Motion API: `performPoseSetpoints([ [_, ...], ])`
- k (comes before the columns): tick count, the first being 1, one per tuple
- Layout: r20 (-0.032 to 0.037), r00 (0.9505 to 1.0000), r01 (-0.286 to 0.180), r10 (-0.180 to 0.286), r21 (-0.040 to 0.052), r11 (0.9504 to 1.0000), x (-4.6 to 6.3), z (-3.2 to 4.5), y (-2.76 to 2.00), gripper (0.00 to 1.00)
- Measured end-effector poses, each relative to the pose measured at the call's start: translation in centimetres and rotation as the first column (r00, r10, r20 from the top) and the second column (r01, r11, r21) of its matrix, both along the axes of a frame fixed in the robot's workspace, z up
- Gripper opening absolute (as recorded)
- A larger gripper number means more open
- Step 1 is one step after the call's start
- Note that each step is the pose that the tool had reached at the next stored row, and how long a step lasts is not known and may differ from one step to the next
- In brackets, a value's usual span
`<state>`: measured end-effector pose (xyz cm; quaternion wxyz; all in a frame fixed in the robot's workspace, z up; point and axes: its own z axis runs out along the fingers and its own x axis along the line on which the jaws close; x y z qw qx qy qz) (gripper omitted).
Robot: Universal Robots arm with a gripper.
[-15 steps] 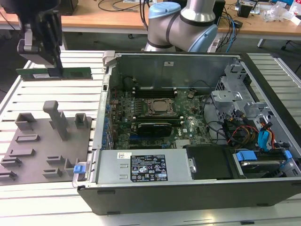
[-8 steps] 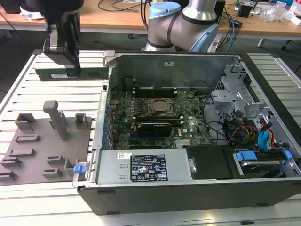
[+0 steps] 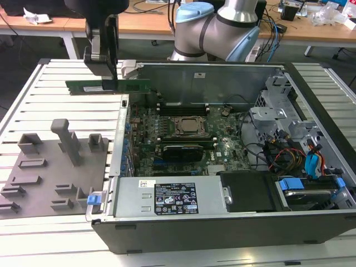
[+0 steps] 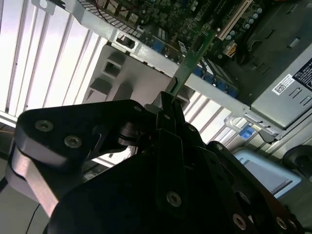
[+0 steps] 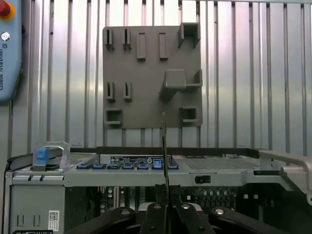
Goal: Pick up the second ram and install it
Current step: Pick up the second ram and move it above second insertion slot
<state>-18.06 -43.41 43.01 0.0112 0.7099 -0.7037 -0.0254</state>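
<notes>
The second ram [image 3: 133,85], clamped in the hand [image 3: 110,79], hangs over the open computer case [image 3: 211,83] rim at the exterior view's left. It appears mid-carry, and seating will likely demand precise alignment with a memory slot [image 3: 178,109].

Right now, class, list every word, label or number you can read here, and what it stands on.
Black-and-white sticker on grey metal power-supply box: too small to read.
Small white barcode label beside it: unreadable.
Vertical lettering on pale blue pendant: a maker's mark, unquoted.
Slim green memory stick: no legible print.
</notes>
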Motion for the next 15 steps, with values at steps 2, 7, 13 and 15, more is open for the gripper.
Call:
performPoseSetpoints([
  [2, -0.0011, 1.0, 0.0, 0.0, 0.0, 1.0, 0.4, 0.0, 0.08, 0.14],
  [7, -0.0096, 1.0, 0.0, 0.0, -0.0001, 1.0, 1.8, -0.13, 0.28, 0.14],
  [13, -0.0204, 0.9998, 0.0, 0.0, 0.0041, 1.0, 3.2, -1.33, 0.55, 0.14],
  [15, -0.021, 0.9998, 0.0, 0.001, 0.0444, 0.999, 3.6, -1.41, 0.56, 0.14],
])
